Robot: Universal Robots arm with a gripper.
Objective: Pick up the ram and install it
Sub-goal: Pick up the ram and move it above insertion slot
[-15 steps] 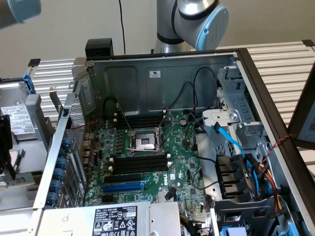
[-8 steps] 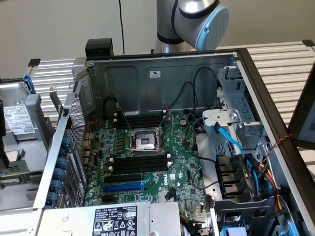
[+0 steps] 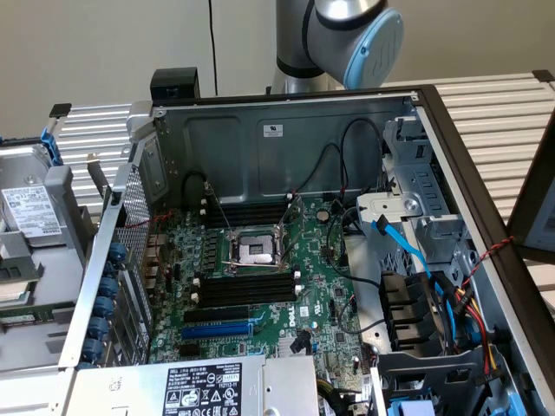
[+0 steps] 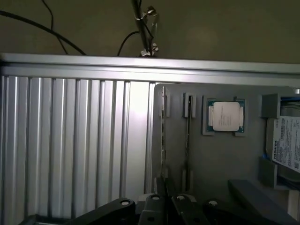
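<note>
The ram [image 4: 163, 136] stands on edge in a slot of the grey parts tray [image 4: 206, 159], a thin greenish stick. A second thin stick [image 4: 187, 140] stands in the slot beside it. My gripper [image 4: 165, 199] hovers over the near end of the first stick, its black fingers [image 4: 154, 206] close together and shut, with nothing visibly between them. Whether they touch the stick I cannot tell. In the exterior view the arm's blue-capped joint [image 3: 368, 35] stands behind the open computer case [image 3: 286, 130]. The green motherboard [image 3: 260, 286] carries long black memory slots [image 3: 247, 288].
A processor chip [image 4: 226, 116] and a hard drive [image 4: 287, 150] also lie in the tray. The ribbed aluminium table [image 4: 70, 140] runs beside it. In the case are a bare processor socket [image 3: 254, 250], a blue slot [image 3: 217, 329], a power supply [image 3: 208, 386] and loose cables [image 3: 434, 286].
</note>
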